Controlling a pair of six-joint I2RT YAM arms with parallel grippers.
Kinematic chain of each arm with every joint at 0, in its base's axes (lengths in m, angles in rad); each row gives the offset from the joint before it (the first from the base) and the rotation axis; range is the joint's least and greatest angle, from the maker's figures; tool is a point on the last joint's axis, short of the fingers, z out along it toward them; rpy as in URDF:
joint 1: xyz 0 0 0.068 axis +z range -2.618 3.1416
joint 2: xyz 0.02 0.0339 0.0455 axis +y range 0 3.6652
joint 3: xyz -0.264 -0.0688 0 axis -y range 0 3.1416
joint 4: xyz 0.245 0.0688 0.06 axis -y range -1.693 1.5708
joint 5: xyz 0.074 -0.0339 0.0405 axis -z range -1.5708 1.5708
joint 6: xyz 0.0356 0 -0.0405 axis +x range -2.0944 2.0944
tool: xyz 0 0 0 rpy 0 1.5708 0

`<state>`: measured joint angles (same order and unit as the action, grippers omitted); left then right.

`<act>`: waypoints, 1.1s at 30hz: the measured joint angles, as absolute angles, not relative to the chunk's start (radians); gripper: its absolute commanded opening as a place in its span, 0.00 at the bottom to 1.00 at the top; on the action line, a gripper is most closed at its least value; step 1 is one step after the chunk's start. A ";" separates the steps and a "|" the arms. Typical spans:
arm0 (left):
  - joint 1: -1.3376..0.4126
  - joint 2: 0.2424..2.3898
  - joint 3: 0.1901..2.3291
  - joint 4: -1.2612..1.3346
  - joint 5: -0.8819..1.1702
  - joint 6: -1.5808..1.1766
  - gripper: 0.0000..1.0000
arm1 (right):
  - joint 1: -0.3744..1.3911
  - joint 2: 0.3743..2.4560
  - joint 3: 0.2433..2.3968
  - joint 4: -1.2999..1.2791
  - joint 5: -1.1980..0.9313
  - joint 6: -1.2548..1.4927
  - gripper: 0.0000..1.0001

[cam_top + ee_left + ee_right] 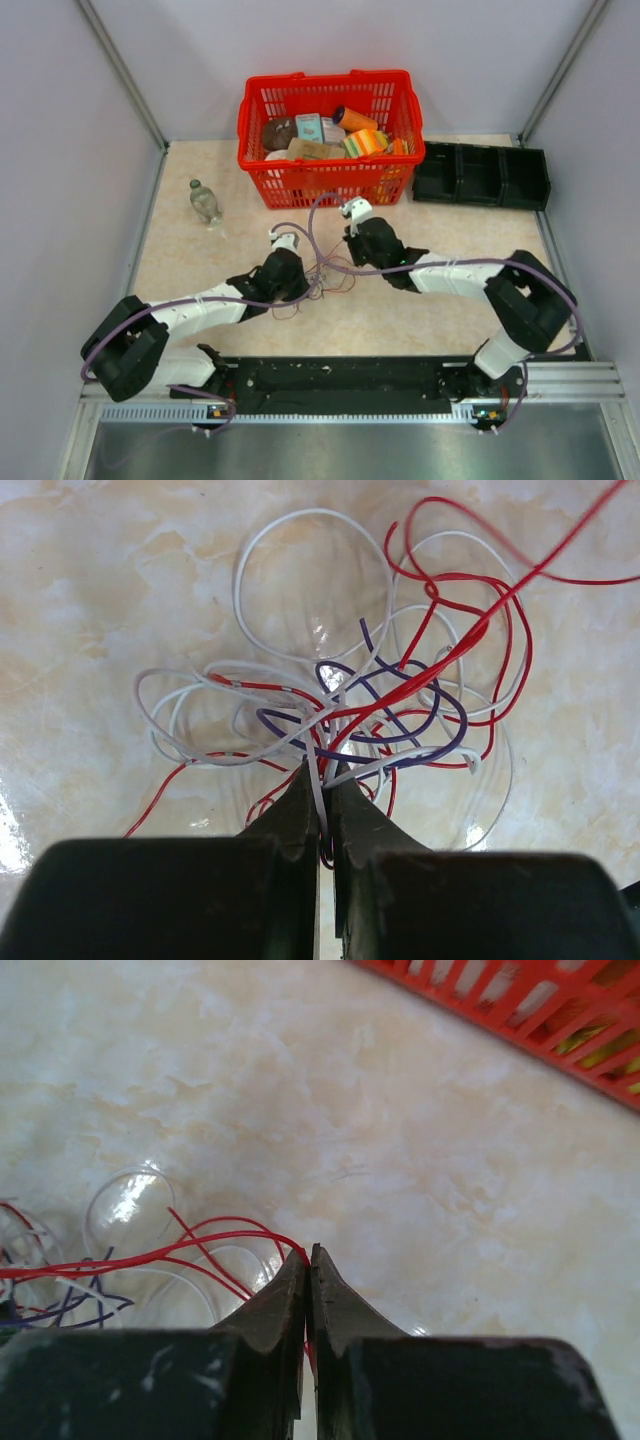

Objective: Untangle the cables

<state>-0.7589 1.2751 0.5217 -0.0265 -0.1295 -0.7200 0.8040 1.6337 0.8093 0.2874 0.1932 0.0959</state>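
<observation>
The left gripper has its jaws pressed together at the bottom centre of the left wrist view, pinching a white strand that runs down between the fingertips. A red wire also dips into the same gap. The right gripper is likewise clamped tight at the lower middle of the right wrist view, its tips meeting on a red strand that stretches off toward the left edge of the frame. A short bit of red shows again lower in the slit between the jaws. The cables lie as a loose snarl of white, red and purple loops on the marbled beige table, filling the middle and right of the left wrist view. In the overhead view the cables sit at the centre of the table, between the two gripper heads, the left gripper just to their left and the right gripper just to their upper right. A red basket full of groceries stands in the upper middle, a clear bottle to its lower left, and black bins at the upper right.
</observation>
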 measured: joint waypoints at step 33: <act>-0.752 1.308 0.543 -0.077 -0.176 -0.765 0.00 | 0.817 1.048 1.580 -0.397 0.216 0.275 0.00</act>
